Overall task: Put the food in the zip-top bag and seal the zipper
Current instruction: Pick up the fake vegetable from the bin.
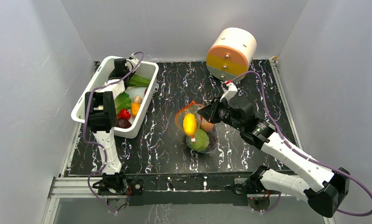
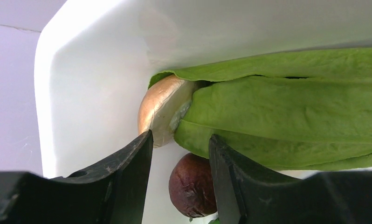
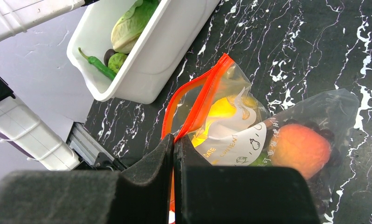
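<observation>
The zip-top bag (image 1: 197, 130) lies mid-table, and it holds a yellow oval fruit (image 1: 189, 123), a green cabbage (image 1: 199, 140) and an orange-peach piece (image 3: 300, 149). Dark grapes (image 3: 332, 136) show beside the peach piece. My right gripper (image 3: 174, 142) is shut on the orange-red zipper (image 3: 198, 100) at the bag's mouth, which gapes open. My left gripper (image 2: 180, 144) is open, low inside the white bin (image 1: 148, 101). A dark round fruit (image 2: 192, 184) sits between its fingers, apart from both.
The bin also holds a green lettuce leaf (image 2: 286, 116), a tan mushroom-like piece (image 2: 158, 109), a green chili (image 3: 96, 64) and red and orange pieces. A round peach-and-yellow drawer unit (image 1: 230, 53) stands at the back right. Grey walls enclose the table.
</observation>
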`<state>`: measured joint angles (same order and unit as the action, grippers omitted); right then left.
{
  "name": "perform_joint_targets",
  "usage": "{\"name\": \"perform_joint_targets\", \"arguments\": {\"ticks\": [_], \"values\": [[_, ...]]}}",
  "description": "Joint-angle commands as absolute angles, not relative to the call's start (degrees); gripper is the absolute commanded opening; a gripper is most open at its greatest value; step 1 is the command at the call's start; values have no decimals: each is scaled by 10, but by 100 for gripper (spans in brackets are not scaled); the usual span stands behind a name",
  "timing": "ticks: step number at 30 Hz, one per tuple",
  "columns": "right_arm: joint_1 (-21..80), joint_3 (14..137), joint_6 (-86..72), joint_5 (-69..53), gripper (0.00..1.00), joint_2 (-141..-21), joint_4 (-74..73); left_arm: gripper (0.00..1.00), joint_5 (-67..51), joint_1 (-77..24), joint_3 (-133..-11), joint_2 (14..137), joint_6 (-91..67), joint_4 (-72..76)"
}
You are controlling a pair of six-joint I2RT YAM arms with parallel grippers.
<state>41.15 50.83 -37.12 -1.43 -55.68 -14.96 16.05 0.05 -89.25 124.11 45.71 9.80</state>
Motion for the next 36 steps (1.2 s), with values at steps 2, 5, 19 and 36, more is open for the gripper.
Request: {"name": "perform_joint_targets", "arguments": {"ticks": [2,5,19,36], "values": [[412,518,-371,-7,0,-560,-89,46,146,4,-892,1204,463,127],[412,519,-371,-11,0,-567,-88,45,149,6,-896,1204,467,128],[412,509,-376,-18,0,-576,-72,45,149,9,-904,1195,459,117],[411,512,-376,-21,0,-583,-67,45,144,14,-907,1221,452,121]]}}
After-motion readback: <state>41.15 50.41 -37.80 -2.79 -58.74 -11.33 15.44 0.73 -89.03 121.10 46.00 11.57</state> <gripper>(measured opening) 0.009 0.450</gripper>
